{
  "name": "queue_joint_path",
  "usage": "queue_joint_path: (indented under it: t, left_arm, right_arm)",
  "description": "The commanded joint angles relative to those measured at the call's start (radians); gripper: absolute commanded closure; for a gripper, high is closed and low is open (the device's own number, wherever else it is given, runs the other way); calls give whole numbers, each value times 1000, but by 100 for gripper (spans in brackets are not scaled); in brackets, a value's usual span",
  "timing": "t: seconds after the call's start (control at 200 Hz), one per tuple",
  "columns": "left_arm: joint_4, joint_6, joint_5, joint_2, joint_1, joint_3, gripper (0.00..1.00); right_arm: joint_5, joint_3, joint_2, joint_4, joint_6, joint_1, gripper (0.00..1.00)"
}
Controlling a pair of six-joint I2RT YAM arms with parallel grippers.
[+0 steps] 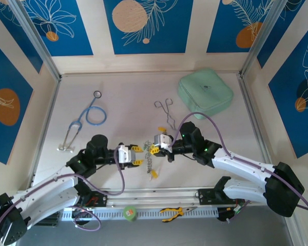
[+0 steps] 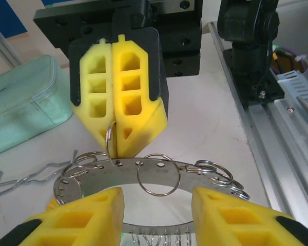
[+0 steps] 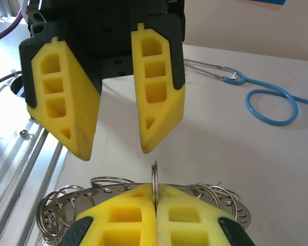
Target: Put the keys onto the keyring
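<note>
The keyring (image 1: 150, 160), a wide silvery band fringed with small split rings, hangs between my two grippers above the table's front middle. My right gripper (image 1: 153, 148) is shut on one small split ring (image 3: 154, 177) standing up from the keyring's rim (image 3: 236, 210). In the left wrist view, the right gripper (image 2: 114, 147) pinches that ring above the band (image 2: 190, 174). My left gripper (image 1: 140, 155) faces it, open, its fingertips (image 3: 148, 146) just clear of the keyring. A yellow-headed key (image 1: 154, 174) lies just below the ring; I cannot tell whether it hangs from it.
A blue-tubed stethoscope (image 1: 90, 115) lies at the back left. Silver forceps (image 1: 167, 110) are at the back middle, with a small yellow piece (image 1: 160, 129) beside them. A mint-green pouch (image 1: 205, 94) sits at the back right. A yellow-handled tool (image 1: 172, 211) rests on the front rail.
</note>
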Motion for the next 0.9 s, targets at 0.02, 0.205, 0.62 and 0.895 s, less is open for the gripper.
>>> queue_joint_path:
  t: [0.02,0.205,0.62,0.895]
  left_arm:
    - [46,76,-121,1,-40,-19,60]
    - [72,117,-179,34,-76,-18,54]
    - [138,135,-241,56,-106,-23,54]
    - [143,141,-263,35,-108,-30,63]
  right_arm:
    - [-17,28,-1,31,28,1,100]
    - [-27,26,-3,40,37,1,100]
    - [-34,25,-1,53,50,2,100]
    - [-31,19,-3,52,50,2,100]
